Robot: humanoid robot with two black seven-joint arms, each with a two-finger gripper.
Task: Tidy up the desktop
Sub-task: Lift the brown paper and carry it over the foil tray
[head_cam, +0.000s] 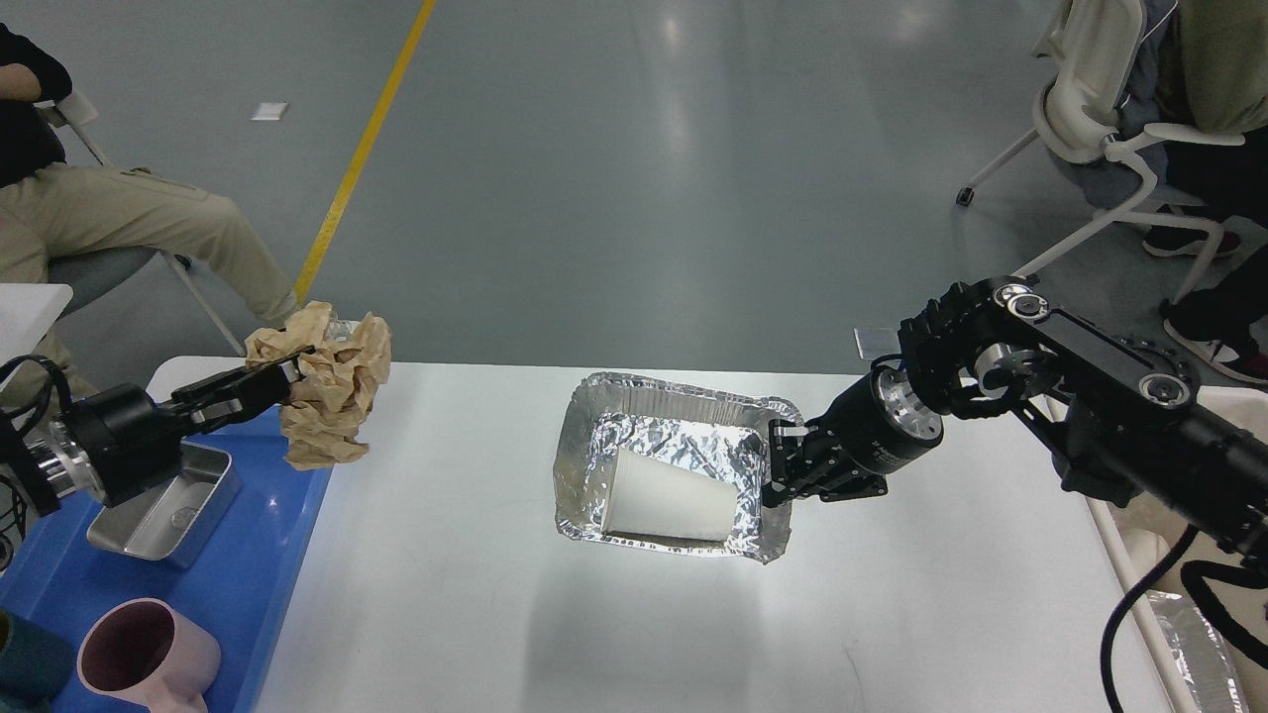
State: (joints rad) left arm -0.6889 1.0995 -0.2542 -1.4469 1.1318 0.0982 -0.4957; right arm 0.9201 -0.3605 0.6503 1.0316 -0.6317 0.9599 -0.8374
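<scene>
— Brown crumpled paper [325, 381] in the upper left of the frame, pinched by the left gripper [282, 376] and held up off the desktop [475, 614], above the far right corner of the blue tray [248, 584]. Counts as lifted, not yet dropped anywhere.

— And the right side?

— Right gripper [778, 475] at the right rim of the foil tray [584, 446], mid-frame. Clamped onto that rim: fingers close together, foil edge between them.

— Anything in the foil tray?

— White paper cup [669, 495], lying on its side, mouth toward the left. Tray itself held up above the white desktop, which fills the lower middle of the frame.

— Already put away?

— On the blue tray at lower left: a small steel box [163, 515], a pink mug [149, 659], and a sliver of a dark teal cup [25, 668] at the very edge. At far right, part of a cream bin [1154, 535], contents hard to make out.

— So how far along?

— Past the middle, at a guess. Left to do: paper wad to a bin or tray, foil tray and cup put away. Apart from those, bare tabletop.

— Any writing, brands?

— None legible. Faint white marking on the right wrist, too small to read. Nothing printed on the cup, mug or tray.
</scene>
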